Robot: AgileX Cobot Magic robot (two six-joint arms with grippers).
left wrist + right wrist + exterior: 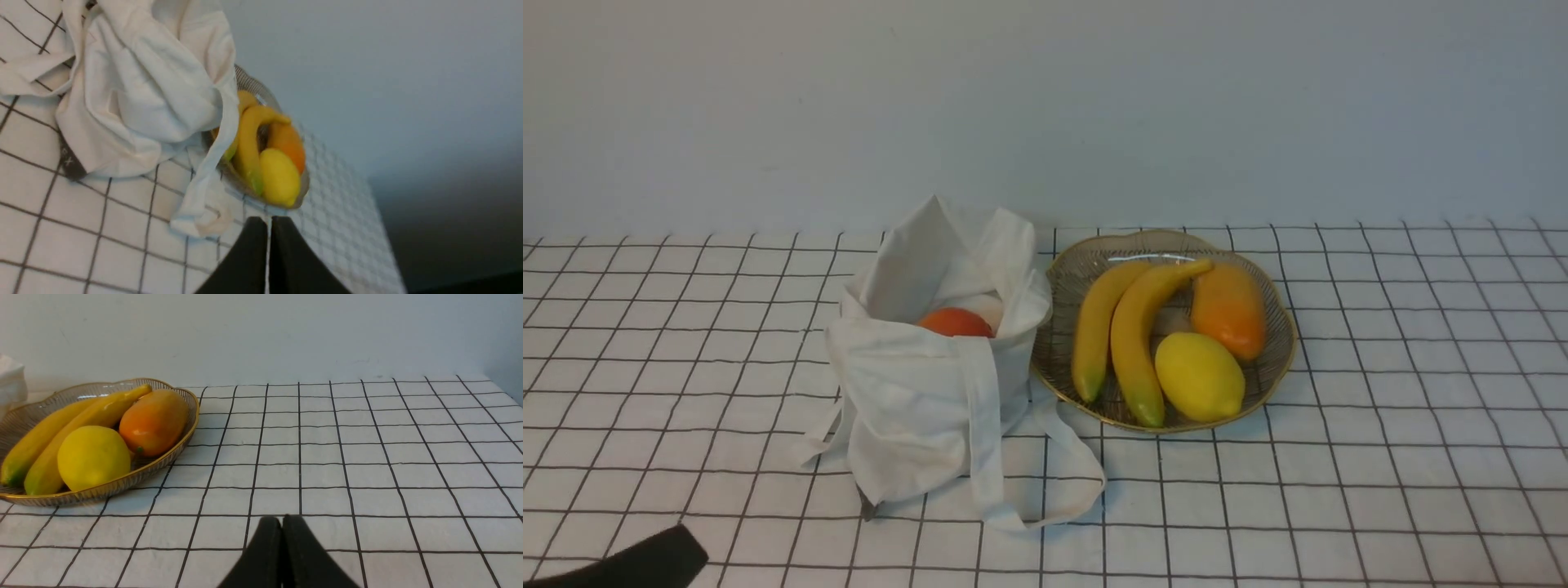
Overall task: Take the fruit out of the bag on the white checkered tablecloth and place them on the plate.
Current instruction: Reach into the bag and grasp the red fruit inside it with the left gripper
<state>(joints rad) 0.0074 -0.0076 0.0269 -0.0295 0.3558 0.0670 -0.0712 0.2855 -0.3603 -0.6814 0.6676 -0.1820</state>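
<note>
Front view: a red-orange fruit (956, 322) is seen inside the open mouth of the white cloth bag (923, 400), its lower part hidden by the cloth. The bag is set on the checkered tablecloth (1405, 490), with a strap (986, 425) draped over its near side. Just to the bag's right, two bananas (1139, 343), an orange mango-like fruit (1229, 310) and a lemon (1199, 376) are held in the golden-rimmed plate (1176, 428). The left gripper's jaws (261, 232) are closed together, and the right gripper's jaws (282, 531) are closed too; nothing is gripped by either.
</note>
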